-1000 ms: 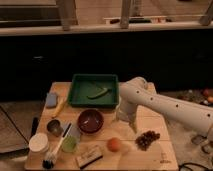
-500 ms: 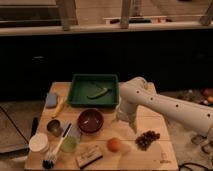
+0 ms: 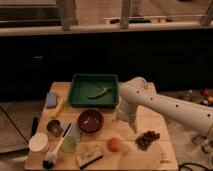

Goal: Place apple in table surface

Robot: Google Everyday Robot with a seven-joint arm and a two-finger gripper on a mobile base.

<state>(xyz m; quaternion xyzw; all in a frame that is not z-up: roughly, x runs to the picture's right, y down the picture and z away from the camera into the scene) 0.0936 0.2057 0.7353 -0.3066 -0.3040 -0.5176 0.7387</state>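
Right, the apple (image 3: 114, 144) sits on the table surface (image 3: 131, 159) near the front edge, between the dark red bowl (image 3: 91, 120) and the grape bunch (image 3: 147, 139), touching neither. It's round, so no long axis to call, and which way its stem points can't be made out. The gripper (image 3: 123, 119) hangs over the table behind the apple, just right of the bowl, apart from the fruit. Its fingers blend into the arm's white wrist, but the jaws are apart. The arm (image 3: 170, 106) runs off the right edge.
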